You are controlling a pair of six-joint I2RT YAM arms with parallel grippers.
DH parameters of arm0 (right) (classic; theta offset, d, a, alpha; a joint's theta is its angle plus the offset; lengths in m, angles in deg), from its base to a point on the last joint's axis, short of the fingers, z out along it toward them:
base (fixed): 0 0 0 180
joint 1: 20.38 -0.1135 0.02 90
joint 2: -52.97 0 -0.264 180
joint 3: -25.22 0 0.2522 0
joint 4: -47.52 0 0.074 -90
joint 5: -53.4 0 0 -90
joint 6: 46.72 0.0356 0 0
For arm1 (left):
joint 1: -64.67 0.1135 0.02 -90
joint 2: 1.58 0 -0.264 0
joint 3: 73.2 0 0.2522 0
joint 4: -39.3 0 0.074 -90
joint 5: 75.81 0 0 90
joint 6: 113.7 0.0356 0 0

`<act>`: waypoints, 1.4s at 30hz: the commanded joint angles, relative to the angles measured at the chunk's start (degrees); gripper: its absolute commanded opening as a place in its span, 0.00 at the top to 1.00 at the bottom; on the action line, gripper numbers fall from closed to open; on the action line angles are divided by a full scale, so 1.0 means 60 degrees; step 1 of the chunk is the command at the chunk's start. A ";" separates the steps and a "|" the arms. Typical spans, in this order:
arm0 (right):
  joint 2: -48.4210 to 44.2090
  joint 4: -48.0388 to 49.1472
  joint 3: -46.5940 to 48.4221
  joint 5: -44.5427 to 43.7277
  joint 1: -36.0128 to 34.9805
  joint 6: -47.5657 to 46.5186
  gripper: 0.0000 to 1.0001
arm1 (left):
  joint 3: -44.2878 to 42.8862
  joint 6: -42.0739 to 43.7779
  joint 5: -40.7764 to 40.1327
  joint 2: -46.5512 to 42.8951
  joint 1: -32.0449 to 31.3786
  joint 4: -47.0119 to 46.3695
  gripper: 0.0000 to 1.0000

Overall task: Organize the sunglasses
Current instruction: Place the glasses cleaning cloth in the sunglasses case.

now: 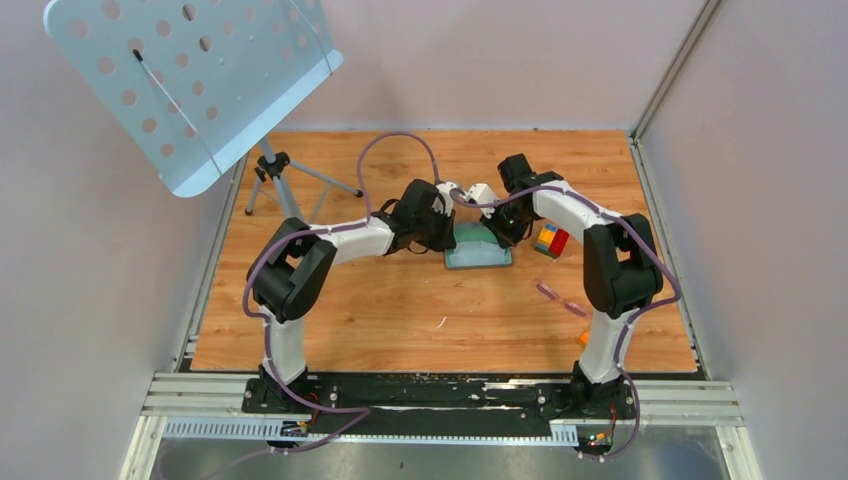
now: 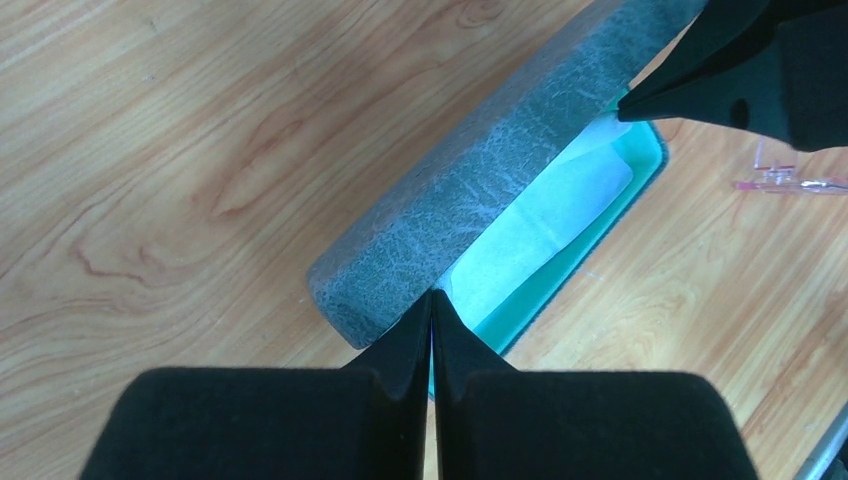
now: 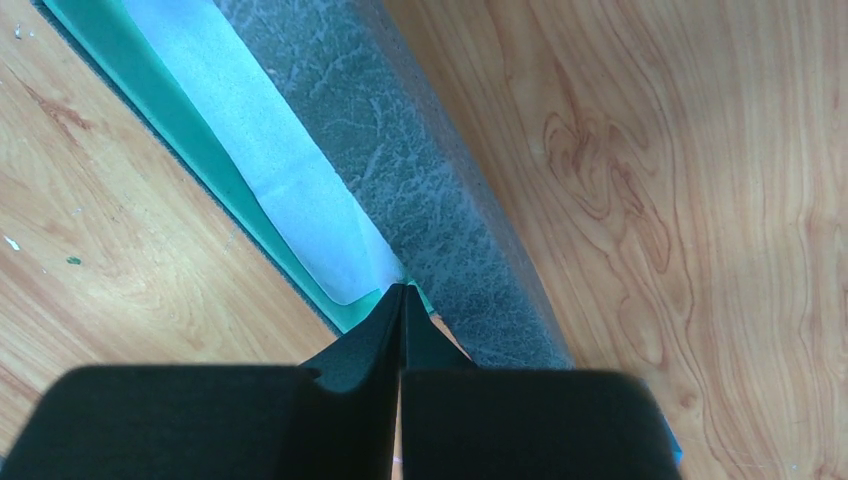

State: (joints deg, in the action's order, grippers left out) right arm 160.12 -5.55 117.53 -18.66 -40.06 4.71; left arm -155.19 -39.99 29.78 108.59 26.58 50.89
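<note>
one case open, cloth inside; sunglasses outside; left gripper, right gripper pinched closed.

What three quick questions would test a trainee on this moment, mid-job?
1. True or false: the sunglasses lie on the table, outside the open glasses case.
2. What lies on the case's teal lining? A: a pale cloth. B: the sunglasses. C: nothing.
3. Fill in: the left gripper and the right gripper, one at each end of the case, both have jaws ____.
Key: 1 true; 2 A; 3 shut.
</note>
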 commanded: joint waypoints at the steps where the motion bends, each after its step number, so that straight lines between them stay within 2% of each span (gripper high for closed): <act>1: 0.0159 0.0056 0.0218 -0.0074 0.0132 0.0184 1.00 | -0.0332 0.0174 -0.0258 0.0196 -0.0098 0.0244 1.00; 8: 0.0016 0.0071 0.0266 -0.0050 0.0138 0.0245 1.00 | -0.0288 0.0074 -0.0152 0.0105 -0.0098 0.0169 1.00; 14: -0.0708 -0.0131 0.0067 0.0060 0.0132 0.0284 1.00 | 0.0263 -0.0165 -0.0054 -0.0686 -0.0120 -0.0257 1.00; 34: -0.3538 -0.1068 -0.1550 0.0541 -0.0087 0.0699 1.00 | 0.2080 -0.0648 -0.0326 -0.3095 -0.1020 -0.0476 1.00; 42: -0.3950 -0.1079 -0.2409 0.1036 -0.0328 0.1032 1.00 | 0.2256 -0.0690 -0.0292 -0.3210 -0.1236 -0.0085 1.00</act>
State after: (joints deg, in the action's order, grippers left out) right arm 136.76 -10.18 105.59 -14.71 -40.89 8.93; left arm -142.82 -43.89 28.49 89.47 19.83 49.29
